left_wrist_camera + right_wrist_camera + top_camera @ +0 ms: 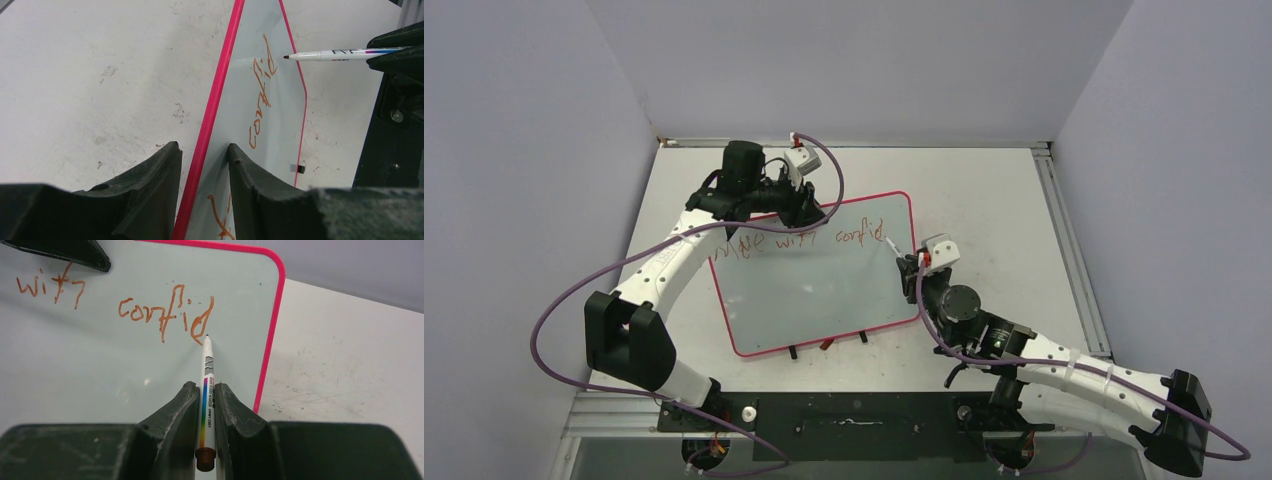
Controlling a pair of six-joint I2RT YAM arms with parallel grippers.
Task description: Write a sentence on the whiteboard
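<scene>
Right wrist view: the right end effector (206,390) is clamped on a white marker (207,365). The marker's tip hovers just off the whiteboard (75,375) beside the last "d" of the sentence (165,315), which so far ends "with confid". Seen from above, the writing runs along the board's 12 o'clock side. At its 11 o'clock rim the left end effector (200,150) straddles the pink edge, and I cannot tell whether it grips. The board sits mid-tabletop (984,190).
</scene>
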